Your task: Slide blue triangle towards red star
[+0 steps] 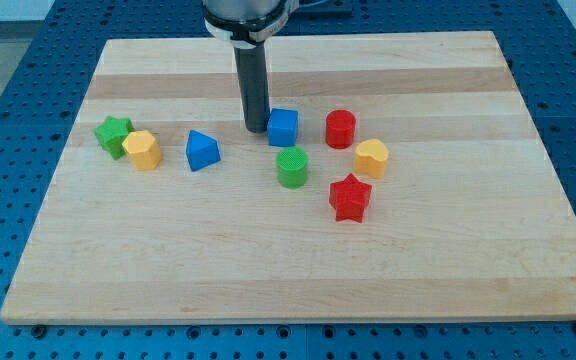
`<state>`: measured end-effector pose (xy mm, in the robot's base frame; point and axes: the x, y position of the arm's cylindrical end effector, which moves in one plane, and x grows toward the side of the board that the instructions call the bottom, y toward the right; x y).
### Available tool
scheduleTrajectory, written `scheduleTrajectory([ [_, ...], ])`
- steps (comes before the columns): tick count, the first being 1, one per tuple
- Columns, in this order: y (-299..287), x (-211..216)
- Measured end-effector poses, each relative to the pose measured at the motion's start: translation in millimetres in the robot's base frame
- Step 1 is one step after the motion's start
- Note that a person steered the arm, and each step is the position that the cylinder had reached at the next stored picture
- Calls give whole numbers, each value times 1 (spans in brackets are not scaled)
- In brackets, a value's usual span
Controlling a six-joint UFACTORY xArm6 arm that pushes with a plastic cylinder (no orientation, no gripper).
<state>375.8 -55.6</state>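
A pale wooden board point(298, 265) fills most of the frame, lying on a blue perforated table point(8, 60) that shows along the edges. From the top centre of the frame the arm's dark rod point(253, 85) comes straight down, and my tip point(255, 128) rests on the board just beside the left face of the blue cube point(283, 127), close enough that I cannot tell whether they touch; the rod has nothing to grasp with and holds nothing. The blocks sit in a loose band across the upper middle of the board. The red star point(350, 197) lies lowest, right of centre in the frame. Above it and slightly right is a yellow heart-shaped block point(371, 157), and above-left of that stands the red cylinder point(340, 129), near the right of the blue cube. The green cylinder point(292, 167) is below the blue cube, to the upper left of the red star. The blue triangle point(202, 150) lies left of centre, to the lower left of my tip and apart from it, well away from the red star. Farther left, a yellow hexagonal block point(143, 150) touches the green star point(114, 134), which is the leftmost block.
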Motion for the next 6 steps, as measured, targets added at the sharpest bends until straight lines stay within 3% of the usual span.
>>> scheduleTrajectory([
  [3, -67, 7],
  [6, -68, 56],
])
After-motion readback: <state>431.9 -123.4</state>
